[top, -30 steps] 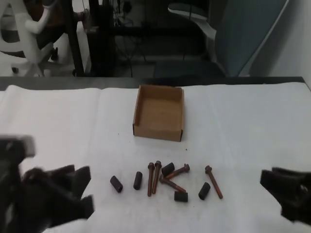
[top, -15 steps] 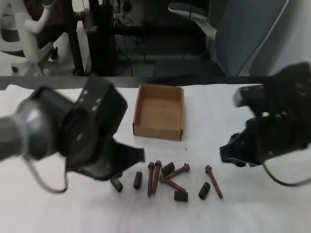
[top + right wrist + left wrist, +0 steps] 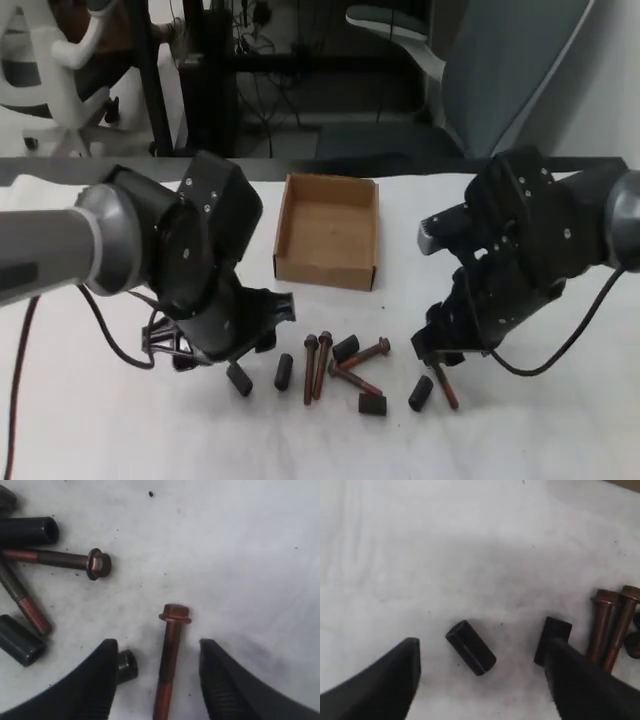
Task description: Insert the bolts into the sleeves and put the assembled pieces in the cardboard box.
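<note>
The open cardboard box [image 3: 326, 270] stands mid-bench and holds nothing. In front of it, several rusty bolts and black sleeves lie loose on the white cloth. My left gripper [image 3: 228, 345] [image 3: 481, 650] hangs open low over the leftmost sleeve [image 3: 239, 379] [image 3: 470, 647], which lies between its fingers [image 3: 390, 680]. A second sleeve [image 3: 284, 371] [image 3: 552, 639] sits by the other finger, beside a pair of bolts [image 3: 602, 625]. My right gripper [image 3: 437, 352] [image 3: 156, 645] is open, straddling the rightmost bolt [image 3: 443, 385] [image 3: 170, 652]. A sleeve [image 3: 420, 392] [image 3: 126, 665] lies close to one finger.
More bolts [image 3: 60, 559] and sleeves [image 3: 27, 530] crowd the middle of the row [image 3: 355, 378]. White cloth [image 3: 520, 220] covers the bench on both sides of the box. Chairs and dark frames stand beyond the far edge.
Both arms swung in from the near corners and came down over the row of parts. The left is now at the leftmost sleeve, the right at the rightmost bolt. Parts have not moved.
</note>
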Available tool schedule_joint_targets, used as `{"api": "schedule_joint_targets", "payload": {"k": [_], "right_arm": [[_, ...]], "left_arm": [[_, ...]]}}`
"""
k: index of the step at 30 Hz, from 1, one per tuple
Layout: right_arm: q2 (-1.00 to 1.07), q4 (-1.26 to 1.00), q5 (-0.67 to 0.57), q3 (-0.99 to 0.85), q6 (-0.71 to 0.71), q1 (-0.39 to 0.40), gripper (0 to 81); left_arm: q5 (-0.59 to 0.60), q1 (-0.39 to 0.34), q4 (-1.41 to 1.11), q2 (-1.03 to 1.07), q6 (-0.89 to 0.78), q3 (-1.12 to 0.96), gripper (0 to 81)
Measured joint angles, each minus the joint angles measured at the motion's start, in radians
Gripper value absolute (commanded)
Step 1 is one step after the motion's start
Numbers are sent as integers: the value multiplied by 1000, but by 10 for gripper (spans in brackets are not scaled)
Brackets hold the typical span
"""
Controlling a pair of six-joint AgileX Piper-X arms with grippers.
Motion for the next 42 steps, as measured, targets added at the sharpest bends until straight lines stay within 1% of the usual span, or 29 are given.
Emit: {"api": "schedule_joint_targets", "payload": {"k": [2, 3, 4, 14, 15, 17, 19, 20, 22, 29, 30, 31, 32, 33, 34, 35, 36, 42], "right_arm": [[0, -18, 17, 0, -3, 0, 484], [0, -28, 23, 0, -2, 0, 484], [0, -36, 29, 0, -2, 0, 484], [98, -33, 43, -1, -2, 0, 475], [105, -31, 42, -1, -2, 0, 447], [106, -31, 48, -5, -2, 0, 346], [106, -31, 61, -5, -2, 0, 225], [106, -31, 65, -5, -2, 0, 196], [106, -31, 66, -5, -2, 0, 199], [106, -34, 66, -5, -2, 0, 199], [106, -34, 66, -5, -2, 0, 199], [106, -34, 66, -5, -2, 0, 197], [106, -34, 66, -5, -2, 0, 193], [106, -34, 66, -5, -2, 0, 178], [106, -34, 66, -5, -2, 0, 133], [106, -34, 66, -5, -2, 0, 64], [106, -34, 66, -5, -2, 0, 0], [94, -9, 66, -5, 3, 0, 6]], "left_arm": [[0, 5, 9, 0, -23, 0, 700], [-2, 8, 13, 0, -30, 0, 650], [-2, 11, 15, 0, -35, 0, 626], [22, 15, 9, 53, -46, -1, 623], [23, 15, 7, 61, -46, -1, 623], [23, 15, 7, 76, -46, -1, 623], [26, 15, 7, 94, -51, -1, 623], [32, 15, 7, 102, -55, -1, 623], [51, 15, 7, 124, -70, -1, 623], [45, 15, 7, 140, -87, -14, 612], [46, 15, 5, 140, -89, -14, 587], [39, 15, 5, 140, -88, -14, 528], [34, 17, 5, 140, -88, -14, 444], [31, 19, 5, 144, -88, -14, 336], [30, 24, 5, 146, -88, -14, 207], [32, 29, 5, 146, -88, -14, 64], [39, 36, 3, 146, -88, -14, 14], [108, 55, -75, 154, -80, -14, 17]]}}
